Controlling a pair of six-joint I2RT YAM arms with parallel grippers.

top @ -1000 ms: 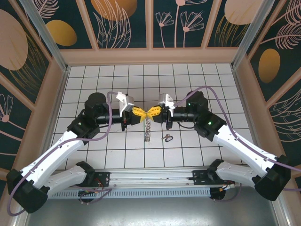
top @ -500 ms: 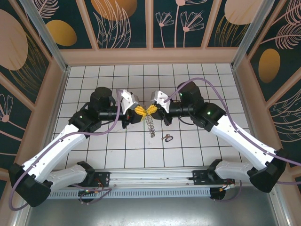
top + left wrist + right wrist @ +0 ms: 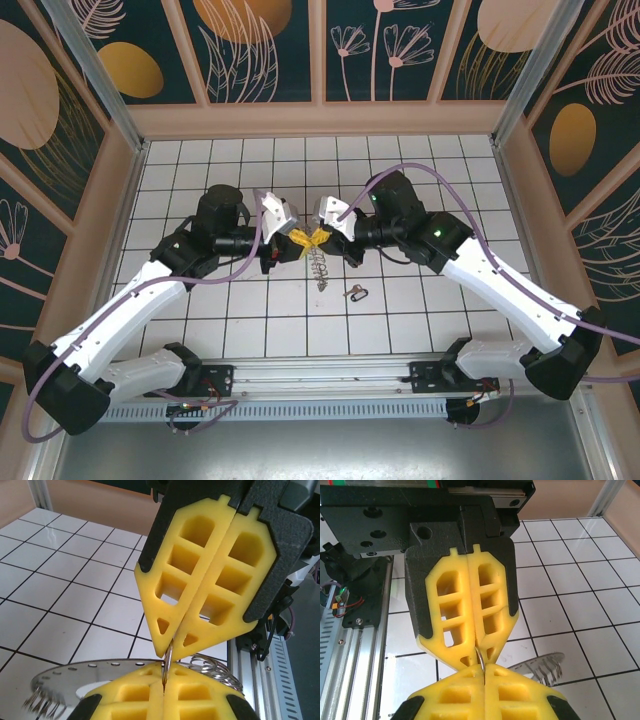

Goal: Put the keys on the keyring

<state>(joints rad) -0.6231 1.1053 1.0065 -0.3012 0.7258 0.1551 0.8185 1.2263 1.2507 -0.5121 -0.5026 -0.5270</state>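
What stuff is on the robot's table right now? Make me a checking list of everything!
surface: white tiled table with dark grid lines.
job's things: keyring pinched in mid-air between both grippers; a silvery coiled bunch hangs under it; a small metal piece, maybe a key, lies on the tiles beside a black-rimmed oval tag or ring.
clutter: nothing seen.
grippers: left gripper and right gripper meet tip to tip, both shut on the keyring.
cables: a purple cable loops over each arm.
surroundings: wooden frame with flower-patterned panels; metal rail at the near edge.
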